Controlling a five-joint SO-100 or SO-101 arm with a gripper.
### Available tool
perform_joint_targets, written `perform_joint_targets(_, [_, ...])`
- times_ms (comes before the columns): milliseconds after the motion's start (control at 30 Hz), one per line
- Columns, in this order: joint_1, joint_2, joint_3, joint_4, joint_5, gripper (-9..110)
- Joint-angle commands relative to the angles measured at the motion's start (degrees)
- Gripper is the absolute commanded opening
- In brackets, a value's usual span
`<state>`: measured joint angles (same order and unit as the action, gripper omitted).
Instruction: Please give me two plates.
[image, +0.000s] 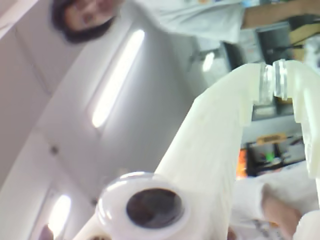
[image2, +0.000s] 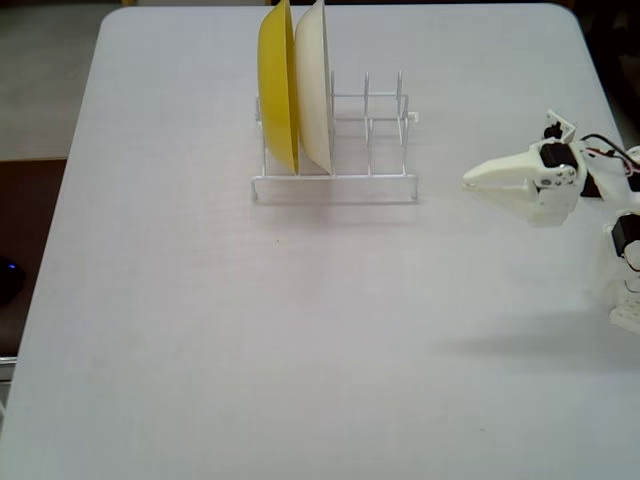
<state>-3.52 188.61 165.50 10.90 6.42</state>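
Note:
The two plates are out of view in the wrist view. In the fixed view my gripper (image2: 470, 180) hovers at the right side of the table, pointing left toward the wire rack (image2: 335, 180), with its fingers pressed together into a wedge and nothing between them. The wrist view looks upward. There the white fingers (image: 220, 130) fill the right half, and the gripper (image: 274, 82) tips meet at the upper right.
A yellow plate (image2: 277, 85) and a cream-white plate (image2: 314, 85) stand upright in the rack's left slots. The arm's base (image2: 625, 250) sits at the table's right edge. A person (image: 85, 17) in a white shirt and ceiling lights (image: 117, 77) show in the wrist view.

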Motion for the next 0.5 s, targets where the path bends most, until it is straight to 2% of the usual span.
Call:
perform_joint_targets(0, [-0.26, 0.79, 1.32, -1.49, 0.09, 0])
perform_joint_targets(167, [0.0, 0.79, 5.98, -0.88, -2.64, 0])
perform_joint_targets(467, [3.69, 1.14, 9.76, 10.99, -2.2, 0])
